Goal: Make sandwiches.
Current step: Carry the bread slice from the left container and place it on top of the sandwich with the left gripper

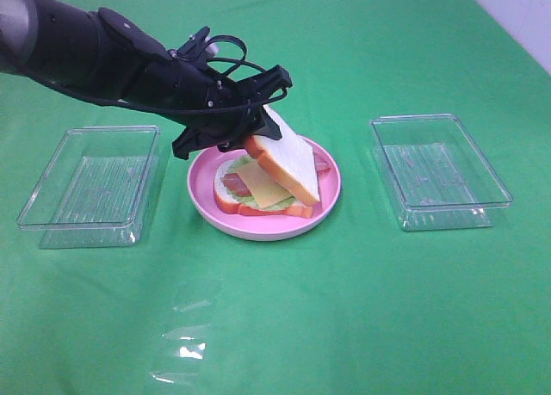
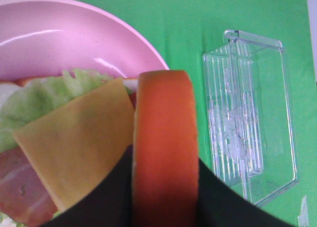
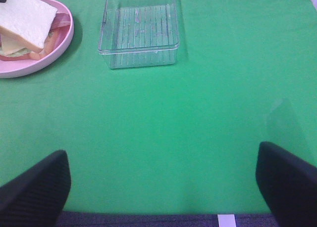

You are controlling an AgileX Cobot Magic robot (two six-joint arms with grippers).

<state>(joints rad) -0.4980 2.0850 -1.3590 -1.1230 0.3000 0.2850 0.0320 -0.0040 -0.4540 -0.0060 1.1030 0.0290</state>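
**Top slice going on**

Green cloth covers the bench. Left jaws clamp the top bread slice by its crust, tilted over the cheese, bacon and lettuce stacked on the pink plate. Right jaws stand wide, empty, well away from the plate. Likely next: open the left jaws, letting the slice drop onto the stack.

My high camera looks down at an angle on the green table from the front. My left wrist camera sits very close above the pink plate. My right wrist camera looks from farther back, low over the cloth. All three views share the plate and the right-side clear tray.
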